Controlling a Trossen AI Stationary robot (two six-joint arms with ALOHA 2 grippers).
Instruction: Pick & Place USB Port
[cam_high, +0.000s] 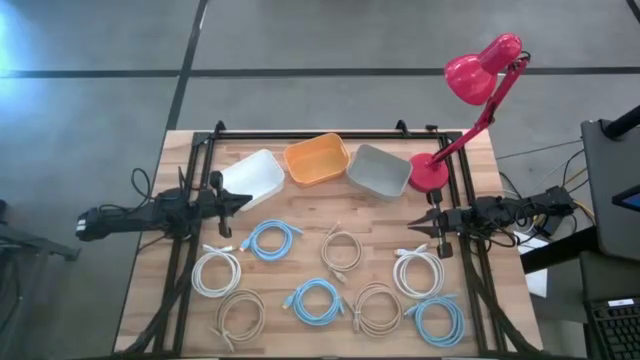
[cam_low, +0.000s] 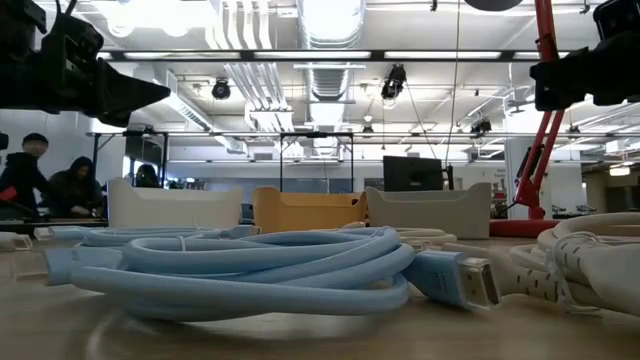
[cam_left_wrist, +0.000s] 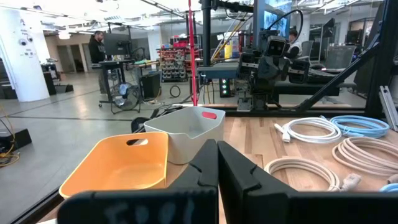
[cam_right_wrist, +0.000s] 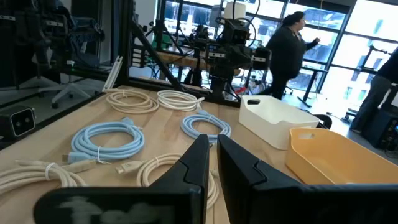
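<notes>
**Start Position: Both Arms Parked, No Cable Taken**

The left gripper (cam_high: 243, 201) sits at the left edge of the light wooden slatted table (cam_high: 300, 265), just beside the white rectangular plastic bin (cam_high: 254, 176). Its fingers are pressed together and hold nothing, as the left wrist view confirms. The right gripper (cam_high: 416, 226) sits at the right edge, near the round base of the pink desk lamp (cam_high: 432, 170). Its fingers are likewise closed and empty. Both arms point inward across the table, well apart from each other, which leaves the working area between them unobstructed.

The task's objects, coiled USB cables, all lie on the table in front of the bins, arranged in separate coils so that each can be taken without disturbing its neighbours:

- Light-blue coiled cables: one near the left gripper (cam_high: 273, 240), one at centre front (cam_high: 318, 300), one at right front (cam_high: 438, 320).
- White coiled cables: one at left (cam_high: 217, 271), one near the right gripper (cam_high: 418, 271).
- Beige coiled cables: centre (cam_high: 342, 250), left front (cam_high: 241, 315), right of centre front (cam_high: 378, 308).

Three open bins stand in a row at the far side: the white one, an orange plastic bin (cam_high: 317, 160) and a grey plastic bin (cam_high: 379, 170). All appear empty and probably serve as destinations. The task seems not yet begun; whichever gripper goes first must open before descending on a coil.
</notes>
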